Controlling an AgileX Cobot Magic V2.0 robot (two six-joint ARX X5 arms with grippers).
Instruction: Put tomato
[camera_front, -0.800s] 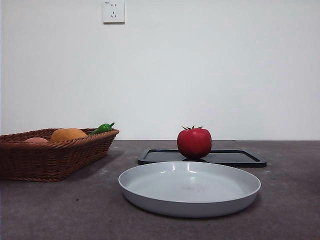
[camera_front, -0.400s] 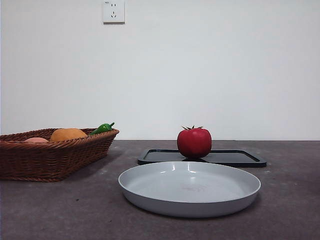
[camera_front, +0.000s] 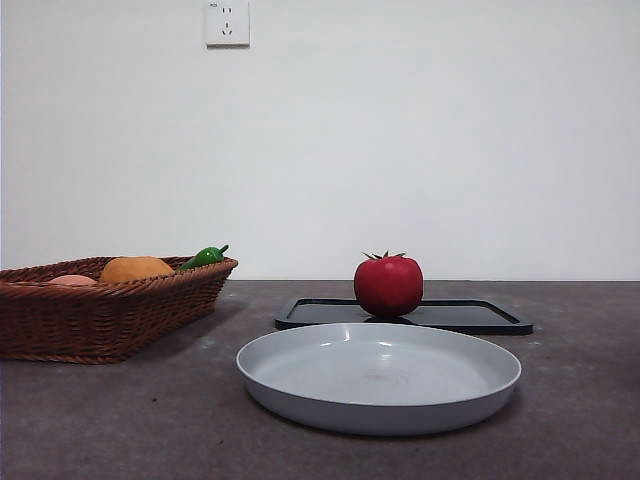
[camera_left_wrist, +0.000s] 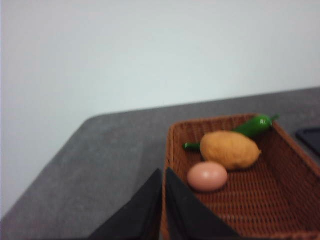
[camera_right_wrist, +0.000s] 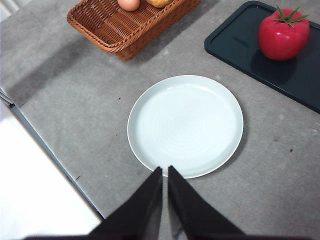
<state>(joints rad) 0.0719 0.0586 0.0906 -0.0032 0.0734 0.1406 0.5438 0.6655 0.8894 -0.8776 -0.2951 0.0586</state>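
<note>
The red tomato with a green stem sits on a black tray behind an empty grey plate. It also shows in the right wrist view, on the tray beyond the plate. My right gripper is shut and empty, high above the plate's near rim, far from the tomato. My left gripper is shut and empty, above the near edge of the wicker basket. Neither gripper shows in the front view.
The wicker basket at the left holds a round orange fruit, a pale pink-orange fruit and a green pepper. The table edge runs close to the plate in the right wrist view.
</note>
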